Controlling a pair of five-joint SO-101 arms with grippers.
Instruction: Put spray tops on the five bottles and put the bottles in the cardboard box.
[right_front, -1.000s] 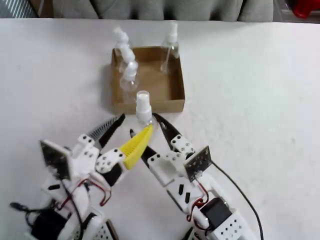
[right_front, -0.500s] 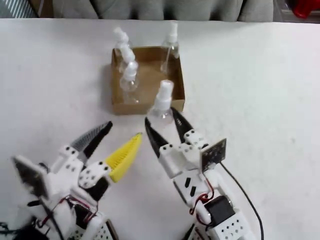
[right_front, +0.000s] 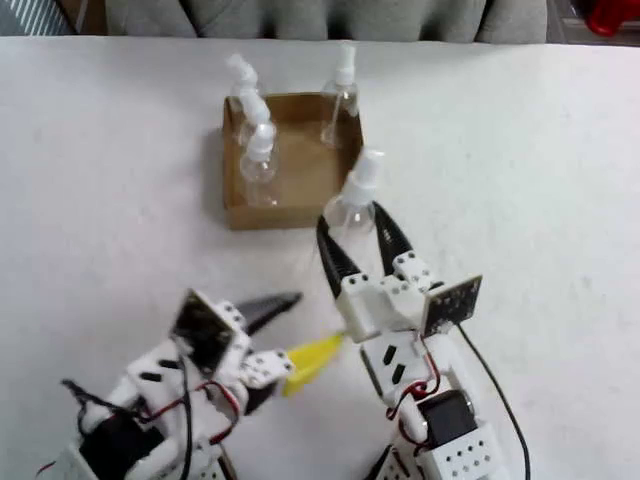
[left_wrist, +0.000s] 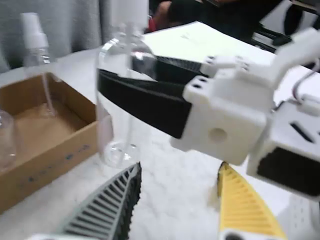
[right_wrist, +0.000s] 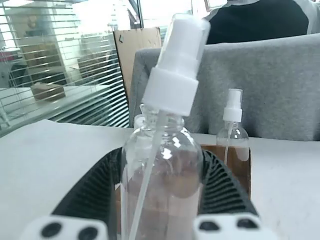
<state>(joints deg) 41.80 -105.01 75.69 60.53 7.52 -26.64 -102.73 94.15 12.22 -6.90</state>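
Observation:
My right gripper (right_front: 352, 222) is shut on a clear bottle (right_front: 364, 178) with a white spray top, just outside the front right corner of the cardboard box (right_front: 300, 175). The right wrist view has the same bottle (right_wrist: 172, 95) upright between the black fingers (right_wrist: 95, 195). Nearer the table's front edge, my left gripper (right_front: 320, 320) stands open with nothing in it, its grey and yellow fingers pointing at the right gripper. From the left wrist, the held bottle (left_wrist: 120, 100) stands beside the box wall (left_wrist: 50, 150). Several capped bottles (right_front: 259, 150) stand in the box.
One capped bottle (right_front: 342, 85) stands in the box's far right corner, the others along its left wall. White table (right_front: 520, 180) spreads wide on both sides of the box. A grey sofa back (right_wrist: 280, 75) lies beyond the table's far edge.
The right gripper carried the bottle from the box's front wall rightward and farther, to its front right corner. The left arm drew back toward the near edge and turned its fingers to the right.

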